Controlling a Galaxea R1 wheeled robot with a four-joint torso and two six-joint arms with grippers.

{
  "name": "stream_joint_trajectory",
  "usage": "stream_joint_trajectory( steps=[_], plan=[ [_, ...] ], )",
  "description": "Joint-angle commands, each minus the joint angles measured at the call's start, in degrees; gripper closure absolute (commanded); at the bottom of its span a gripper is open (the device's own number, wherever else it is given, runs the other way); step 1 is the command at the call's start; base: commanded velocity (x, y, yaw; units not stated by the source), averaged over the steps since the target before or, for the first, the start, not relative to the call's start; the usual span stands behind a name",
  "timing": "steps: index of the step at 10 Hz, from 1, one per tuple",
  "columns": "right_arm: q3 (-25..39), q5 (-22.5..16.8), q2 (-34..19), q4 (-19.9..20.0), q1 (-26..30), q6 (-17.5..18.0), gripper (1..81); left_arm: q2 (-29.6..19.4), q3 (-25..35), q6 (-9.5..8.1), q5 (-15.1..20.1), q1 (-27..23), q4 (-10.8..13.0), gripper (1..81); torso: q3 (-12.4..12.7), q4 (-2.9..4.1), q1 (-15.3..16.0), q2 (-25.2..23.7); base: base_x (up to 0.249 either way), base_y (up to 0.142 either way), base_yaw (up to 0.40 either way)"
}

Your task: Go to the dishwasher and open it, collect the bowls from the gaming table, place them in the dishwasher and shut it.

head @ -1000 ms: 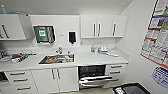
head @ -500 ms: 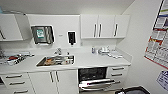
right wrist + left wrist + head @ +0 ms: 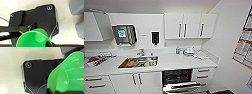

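Observation:
The dishwasher is built in under the white counter, right of the sink. Its steel door hangs open and the dark racked interior shows. A lime green bowl sits close up in the left wrist view, above the robot's dark base plate, with dark gripper parts at its lower rim; my left gripper is shut on it. In the right wrist view another view of a lime green bowl hangs over the dark plate, and my right gripper grips its rim. The gaming table is out of view.
A steel sink holding dishes is set in the counter. White cups and plates stand at the back right. White drawers flank the dishwasher, wall cabinets hang above, and a wall with posters closes the right side.
The whole head picture has shifted slightly, so the camera has moved a little nearer the counter. The dishwasher door is still open.

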Motion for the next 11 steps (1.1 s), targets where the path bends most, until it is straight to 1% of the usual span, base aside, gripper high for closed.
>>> stream_joint_trajectory(
  steps=[1, 7, 11],
  plan=[
    [-0.16, -2.59, -1.34, -0.64, 2.13, -0.10, 81.1, -1.26, 0.48, -0.04, 2.73, -2.88, -0.06, 81.1, 0.00, 0.00, 0.00, -0.02, 0.109, 0.000, 0.000],
    [-0.07, -2.68, -1.34, -0.64, 2.13, -0.10, 81.1, -1.34, 0.48, -0.04, 2.73, -2.88, -0.14, 81.1, 0.00, 0.00, -0.01, -0.04, 0.095, 0.000, 0.000],
    [-0.16, -2.68, -1.34, -0.64, 2.22, -0.10, 81.1, -1.34, 0.48, -0.04, 2.73, -2.88, -0.06, 81.1, 0.00, 0.00, -0.01, -0.04, 0.126, 0.000, 0.000]
  ],
)
